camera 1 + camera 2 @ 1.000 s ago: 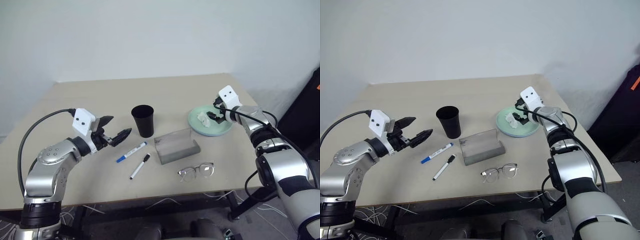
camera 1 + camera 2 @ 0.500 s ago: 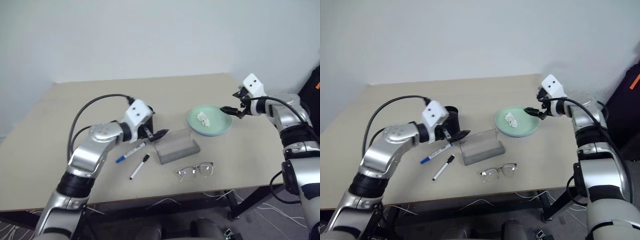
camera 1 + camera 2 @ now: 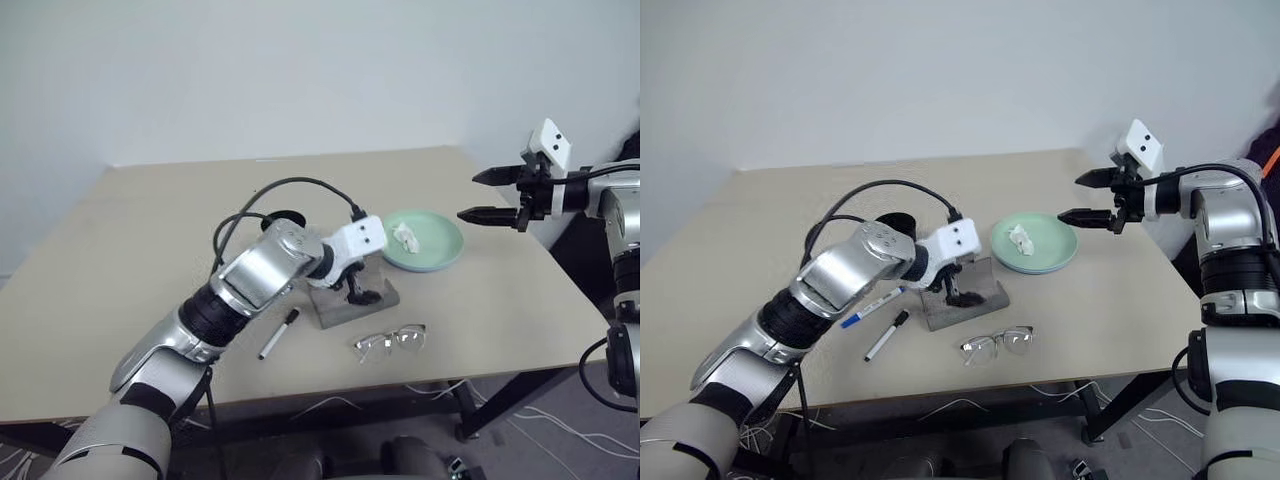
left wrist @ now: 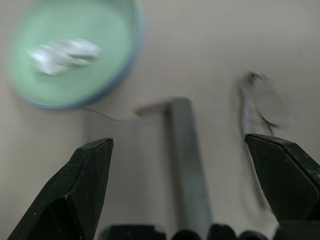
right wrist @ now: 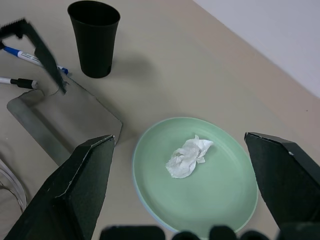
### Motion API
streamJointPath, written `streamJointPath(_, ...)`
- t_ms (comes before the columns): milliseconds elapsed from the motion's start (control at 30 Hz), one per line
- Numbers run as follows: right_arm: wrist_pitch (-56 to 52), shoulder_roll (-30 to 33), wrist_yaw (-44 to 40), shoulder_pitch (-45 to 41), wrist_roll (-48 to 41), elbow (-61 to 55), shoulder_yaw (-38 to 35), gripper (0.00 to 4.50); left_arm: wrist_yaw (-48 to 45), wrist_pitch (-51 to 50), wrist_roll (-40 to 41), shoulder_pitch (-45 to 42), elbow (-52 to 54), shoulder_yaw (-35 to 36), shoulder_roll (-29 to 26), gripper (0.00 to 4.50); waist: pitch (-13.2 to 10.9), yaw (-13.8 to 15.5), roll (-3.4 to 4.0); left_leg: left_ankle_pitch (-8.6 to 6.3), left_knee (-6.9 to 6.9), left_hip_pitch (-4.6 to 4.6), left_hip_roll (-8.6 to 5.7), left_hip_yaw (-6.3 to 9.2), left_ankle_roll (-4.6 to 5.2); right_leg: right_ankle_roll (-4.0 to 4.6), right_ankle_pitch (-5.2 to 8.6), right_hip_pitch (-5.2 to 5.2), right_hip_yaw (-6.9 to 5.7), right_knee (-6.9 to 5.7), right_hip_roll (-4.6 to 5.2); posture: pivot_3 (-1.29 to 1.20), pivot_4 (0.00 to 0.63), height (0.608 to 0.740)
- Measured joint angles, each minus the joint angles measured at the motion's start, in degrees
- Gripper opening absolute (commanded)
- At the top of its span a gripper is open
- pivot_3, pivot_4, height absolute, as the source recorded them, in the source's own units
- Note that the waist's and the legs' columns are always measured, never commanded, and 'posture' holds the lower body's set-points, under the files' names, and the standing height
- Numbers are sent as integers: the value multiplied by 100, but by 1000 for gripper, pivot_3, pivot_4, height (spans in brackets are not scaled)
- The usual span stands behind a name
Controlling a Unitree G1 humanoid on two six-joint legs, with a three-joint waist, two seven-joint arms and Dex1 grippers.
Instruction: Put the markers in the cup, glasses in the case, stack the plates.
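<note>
Near the middle of the table (image 3: 130, 220) the left gripper (image 3: 357, 286) hangs spread wide and empty right over the grey case (image 3: 352, 300), which sits open with its lid up; over the table's right side the right gripper (image 3: 490, 195) is in the air, fingers wide apart, nothing between them. The glasses (image 3: 393, 341) lie folded open just in front of the case, and they look the touchiest item: light, thin-framed, springy, with lenses that would smudge or scratch, so I'd take them by the bridge or a temple arm rather than the glass. The markers, one blue-capped (image 3: 868, 307) and one black-capped (image 3: 279, 333), rest side by side to the case's left; they seem light, stiff and smooth, likely to roll, so a pinch across the middle of the barrel suits them. The black cup (image 5: 95, 37) stands upright behind the case, probably light plastic that tips easily when a pen drops in. The plates (image 3: 440, 250) already sit stacked, mint green on light blue, with a crumpled tissue (image 3: 406, 237) on top; rigid and shallow, best gripped at the rim. Blue print runs along one marker's barrel, too small to read, and I can make out no other brand or label.
</note>
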State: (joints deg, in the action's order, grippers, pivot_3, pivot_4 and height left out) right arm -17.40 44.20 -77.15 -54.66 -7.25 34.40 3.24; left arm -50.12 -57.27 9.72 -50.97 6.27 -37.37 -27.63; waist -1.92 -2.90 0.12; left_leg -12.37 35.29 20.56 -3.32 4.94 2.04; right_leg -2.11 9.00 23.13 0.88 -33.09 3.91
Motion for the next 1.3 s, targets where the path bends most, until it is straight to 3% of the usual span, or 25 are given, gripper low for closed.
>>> streamJointPath(367, -351, 39, 148, 549, -179, -789, -38, 4493, -339, -145, -235, -375, -499, -861, 540, 4500, -2, 27, -1, 0, 5, 7, -2, 1, 1, -2, 0, 1, 1, 3, 3, 0, 0, 727)
streamJointPath(867, -706, 185, 484, 1009, -386, -1422, -207, 4493, -463, 143, -597, -385, -1039, -1331, 1080, 4500, -2, 30, -2, -2, 20, 10, -1, 0, 4, -1, 1, -2, 0, 2, 3, 0, 0, 727)
streamJointPath(967, -738, 204, 538, 1079, -403, -1511, -232, 4500, -487, 203, -698, -384, -1154, -1352, 1155, 3898, -2, 31, -1, -3, 24, 10, -1, -2, 6, -1, 1, -4, 1, 2, 3, 0, 0, 727)
streamJointPath(1300, -788, 293, 700, 1259, -461, -1688, -279, 4500, -613, 292, -861, -367, -1469, -1391, 1340, 434, -2, 31, -1, -4, 32, 9, 0, 0, 8, -2, 3, -11, 0, 2, 3, 0, 0, 727)
